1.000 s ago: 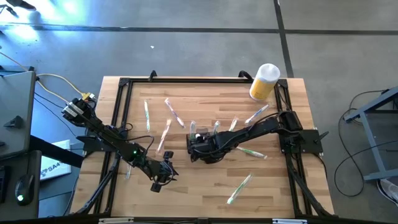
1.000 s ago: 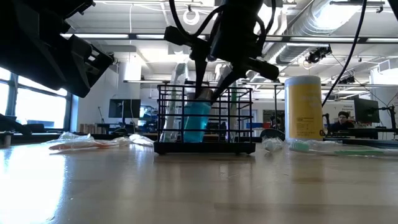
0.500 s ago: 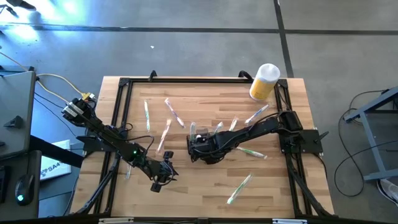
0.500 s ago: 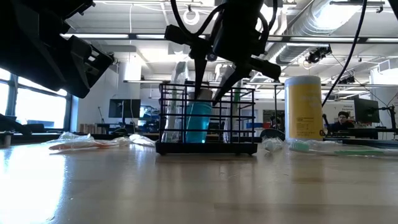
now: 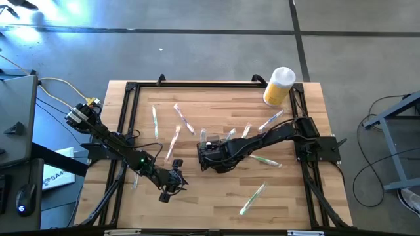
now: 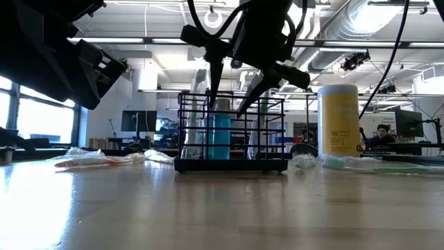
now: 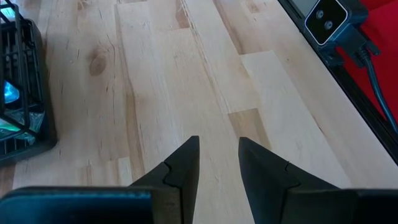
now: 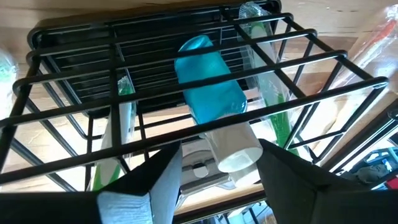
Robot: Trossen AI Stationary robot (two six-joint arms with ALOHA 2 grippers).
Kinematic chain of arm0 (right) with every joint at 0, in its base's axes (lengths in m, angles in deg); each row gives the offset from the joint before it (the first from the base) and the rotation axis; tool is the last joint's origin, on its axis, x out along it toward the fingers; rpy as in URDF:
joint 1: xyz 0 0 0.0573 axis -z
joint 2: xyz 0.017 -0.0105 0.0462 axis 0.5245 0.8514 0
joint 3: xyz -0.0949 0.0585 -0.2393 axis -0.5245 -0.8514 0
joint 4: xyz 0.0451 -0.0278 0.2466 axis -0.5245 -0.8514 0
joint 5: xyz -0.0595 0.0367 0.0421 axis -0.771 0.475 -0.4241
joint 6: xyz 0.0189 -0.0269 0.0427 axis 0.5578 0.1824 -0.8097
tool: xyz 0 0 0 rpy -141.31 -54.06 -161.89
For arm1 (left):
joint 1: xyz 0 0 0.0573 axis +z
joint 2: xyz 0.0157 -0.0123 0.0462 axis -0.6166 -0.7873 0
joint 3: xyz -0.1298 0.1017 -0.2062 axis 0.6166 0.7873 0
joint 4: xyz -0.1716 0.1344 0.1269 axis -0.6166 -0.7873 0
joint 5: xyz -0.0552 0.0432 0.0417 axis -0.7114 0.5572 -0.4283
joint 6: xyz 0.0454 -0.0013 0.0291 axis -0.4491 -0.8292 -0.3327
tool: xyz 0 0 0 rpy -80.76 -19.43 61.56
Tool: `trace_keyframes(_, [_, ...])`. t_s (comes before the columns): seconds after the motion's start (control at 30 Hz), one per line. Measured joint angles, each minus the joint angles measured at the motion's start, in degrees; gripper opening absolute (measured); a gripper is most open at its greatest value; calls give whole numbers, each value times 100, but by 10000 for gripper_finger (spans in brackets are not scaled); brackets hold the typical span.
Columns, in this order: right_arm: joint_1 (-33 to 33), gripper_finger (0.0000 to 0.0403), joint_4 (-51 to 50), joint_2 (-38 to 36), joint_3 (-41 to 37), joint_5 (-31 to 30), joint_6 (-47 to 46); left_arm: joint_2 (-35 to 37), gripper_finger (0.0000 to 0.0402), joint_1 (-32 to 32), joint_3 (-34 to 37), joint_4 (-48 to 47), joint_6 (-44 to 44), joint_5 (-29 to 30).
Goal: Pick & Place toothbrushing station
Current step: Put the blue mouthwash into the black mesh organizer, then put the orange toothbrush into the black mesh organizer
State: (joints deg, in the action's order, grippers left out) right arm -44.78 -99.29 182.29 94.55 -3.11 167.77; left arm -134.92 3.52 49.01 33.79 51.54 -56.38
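Nearest, in front of the caddy and off towards the left arm's side: left fingers (image 7: 194,155), low over bare desk (image 6: 208,215), slightly apart with a narrow gap, gripping nothing, well clear of the caddy. Also in front of the caddy, towards the right arm's side: one wrapped toothbrush (image 5: 252,198), lying flat and alone.

Mid-desk: the toothbrushing station, a black wire caddy (image 6: 232,167), standing upright on its base. Inside it, a blue tube (image 6: 220,135) with a white cap, upright in the low view, plus a wrapped green-and-white toothbrush (image 8: 121,124) leaning in the compartment just beside it.

Directly above the caddy: right fingers (image 8: 163,177), spread apart over its top rim, tips at about the height of the top wires. White cap of the tube in the gap between them, not clamped.

Level with the caddy and just behind it: more wrapped toothbrushes (image 5: 177,118), scattered flat to both sides, none touching it so far as can be told.

Far behind the caddy, at the desk's back corner on the right arm's side: a yellow cylinder (image 6: 338,121) with a white lid, upright.

Beyond the desk, past that cylinder: a person (image 6: 381,135) seated among monitors.
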Motion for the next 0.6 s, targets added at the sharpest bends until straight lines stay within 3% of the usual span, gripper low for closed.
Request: trace_keyframes(0.6, [-74,194,-192,-125,-7,-301,-267,0,106,0,0,-39,-2,0])
